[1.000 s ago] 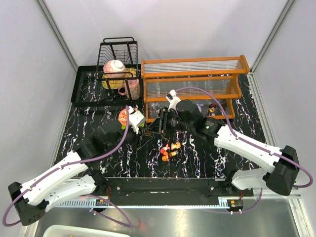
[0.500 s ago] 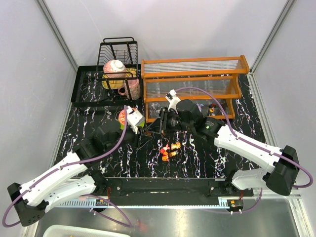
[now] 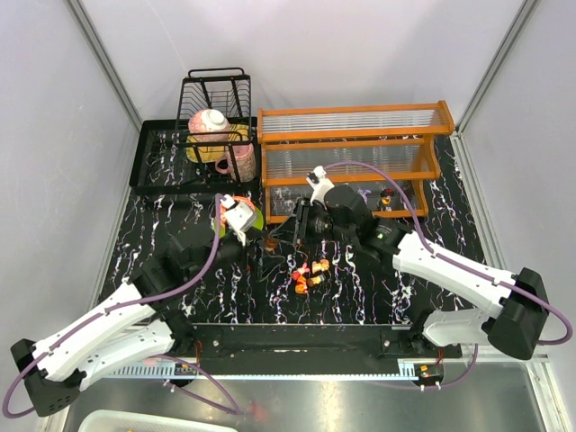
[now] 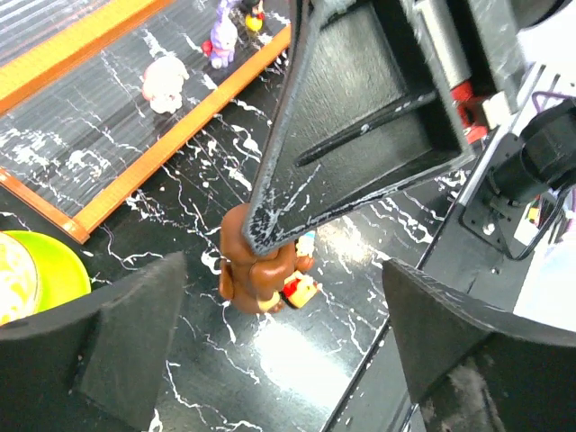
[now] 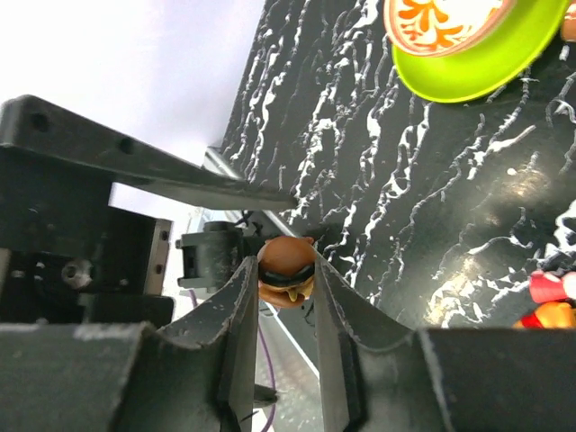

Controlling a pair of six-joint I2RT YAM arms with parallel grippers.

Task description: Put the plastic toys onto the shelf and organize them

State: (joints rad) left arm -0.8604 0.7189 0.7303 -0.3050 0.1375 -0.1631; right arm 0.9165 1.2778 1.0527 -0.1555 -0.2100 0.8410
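Early days: only a few toys [image 4: 165, 79] on btm tier of the shelf [image 3: 351, 139], a cluster [image 3: 310, 273] loose on the surface [image 3: 360, 299], right pincer [image 5: 286, 267] clamped round a brown toy [image 4: 256, 270] nr the shelf, left pincer [image 4: 288, 333] spread wide & empty.

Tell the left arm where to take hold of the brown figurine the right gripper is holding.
Grip the brown figurine by its lower body, the only part showing below the right gripper, whose fingers pinch its upper part. Come in from where the left gripper sits, its open fingers either side of the body, closing crosswise to the right fingers; that should keep clear of them.
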